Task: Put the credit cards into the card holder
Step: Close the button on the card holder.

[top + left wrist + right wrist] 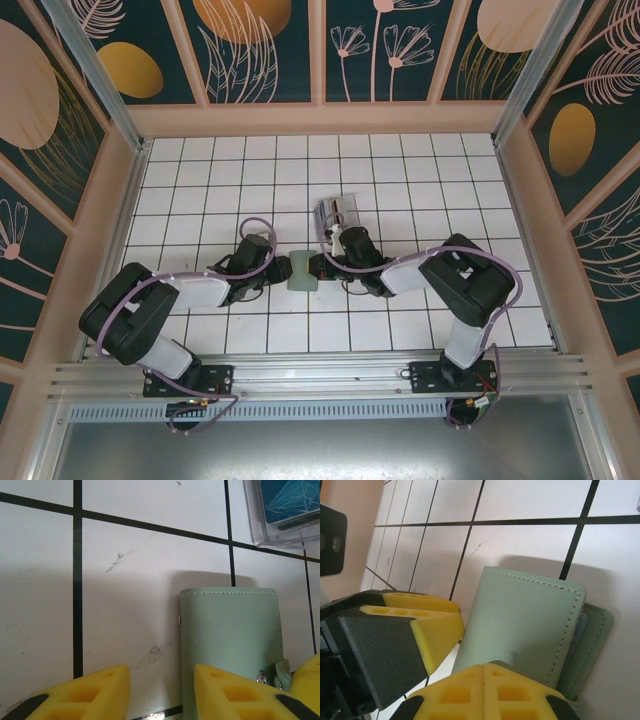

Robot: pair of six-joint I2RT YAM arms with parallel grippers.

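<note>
One card holder [303,271] lay at the middle of the counter [200,190], one clear box [282,515] near it, left fingers [80,695] parted, one over its cover, right fingers [462,696] closed at its edge

1. One flat grey-green folding wallet with stitched edges [303,271], at the centre of the top view.
2. One small clear plastic box [282,515], at the upper right of the left wrist view.
3. One blue card with a pale line pattern [295,497] lies face-up in that box; thin edges show beneath it, their number unclear.
4. Two black-and-white robot arms: the left arm [130,320] at the lower left of the top view, the right arm [470,280] at the lower right.
5. Two grippers, each with two yellow fingers [100,690]: the left gripper [160,690] and the right gripper [485,690].
</note>
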